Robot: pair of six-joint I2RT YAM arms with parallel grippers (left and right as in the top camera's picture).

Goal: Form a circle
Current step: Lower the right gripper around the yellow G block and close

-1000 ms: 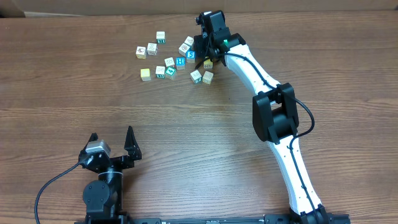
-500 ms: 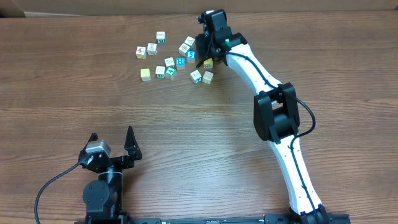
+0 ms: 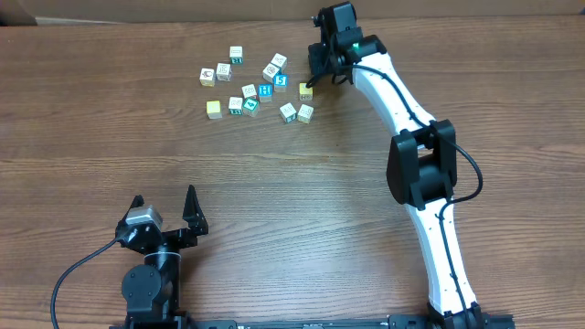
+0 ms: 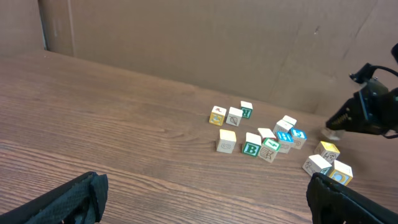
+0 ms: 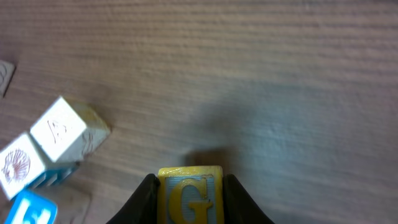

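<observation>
We have the right gripper (image 3: 320, 73) pinching a yellow G cube (image 5: 189, 191) just right of the scattered cubes (image 3: 249, 91); the left gripper (image 3: 164, 212) is spread wide, well apart from them. No circle yet: the small group (image 3: 305, 112) is a loose clump, so we judge most placing is left.

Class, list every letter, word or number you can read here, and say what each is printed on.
"G": on the yellow block held in the right gripper.
"B": in green, on a white block lying loose.
"H": on a loose blue block.
"5": on another loose blue block.
Letters on the other blocks: too small or blurred to read.
No words.
</observation>
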